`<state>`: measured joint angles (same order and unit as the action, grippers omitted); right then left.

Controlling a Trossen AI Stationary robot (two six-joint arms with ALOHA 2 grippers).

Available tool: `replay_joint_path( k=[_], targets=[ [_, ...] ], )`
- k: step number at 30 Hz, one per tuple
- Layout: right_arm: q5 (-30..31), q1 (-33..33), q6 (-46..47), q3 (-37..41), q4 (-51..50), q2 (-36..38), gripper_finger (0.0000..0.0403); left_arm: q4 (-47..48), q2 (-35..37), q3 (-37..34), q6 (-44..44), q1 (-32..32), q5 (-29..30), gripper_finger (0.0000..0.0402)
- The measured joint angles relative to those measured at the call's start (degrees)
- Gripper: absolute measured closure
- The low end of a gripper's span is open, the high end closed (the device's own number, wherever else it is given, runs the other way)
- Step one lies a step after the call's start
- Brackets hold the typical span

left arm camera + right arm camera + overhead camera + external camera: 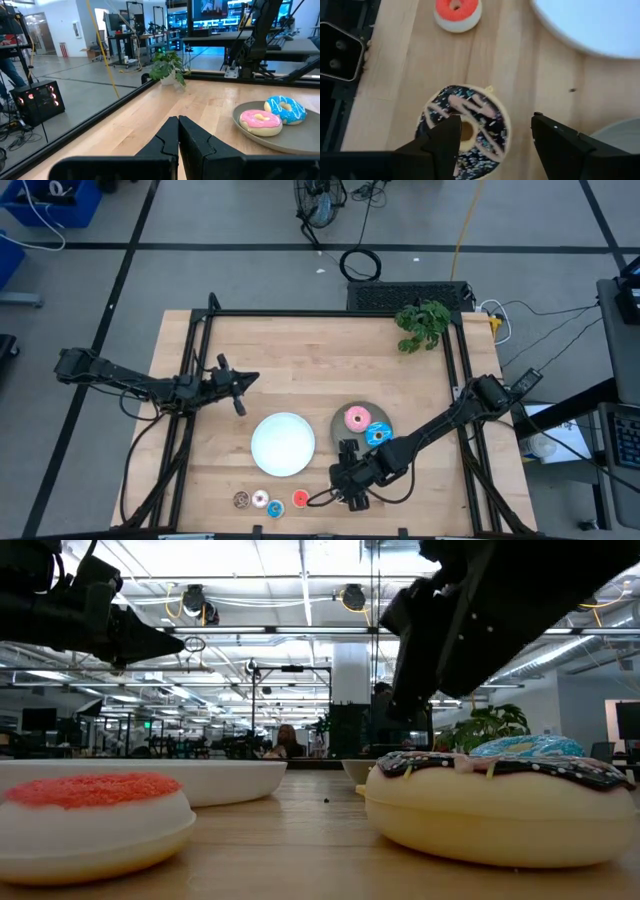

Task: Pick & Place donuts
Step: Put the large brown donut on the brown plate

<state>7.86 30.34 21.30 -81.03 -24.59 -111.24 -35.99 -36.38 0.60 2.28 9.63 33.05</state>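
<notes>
Your right gripper (492,142) hangs with fingers spread just over the sprinkled chocolate donut (465,131), which lies on the table beside the grey plate (343,428), probably so you can straddle it; pink and blue donuts already sit on that plate. Your left gripper (178,134), pinched together and empty, waits well away from the plate above a pale wooden table (300,360) in an open workshop.
</notes>
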Motion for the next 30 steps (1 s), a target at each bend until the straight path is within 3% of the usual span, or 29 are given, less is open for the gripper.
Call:
replay_joint_path(
  k=[13,30],
  targets=[
    [-1.9,-0.1,1.6,2.3,4.8,-2.7,0.0179,0.2,0.0,0.0,-0.2,0.0,0.0,0.0385],
    [-2.2,-0.3,2.5,2.3,3.3,-5.0,0.0203,0.2,0.0,0.0,0.4,0.0,0.0,0.0385]
  ],
)
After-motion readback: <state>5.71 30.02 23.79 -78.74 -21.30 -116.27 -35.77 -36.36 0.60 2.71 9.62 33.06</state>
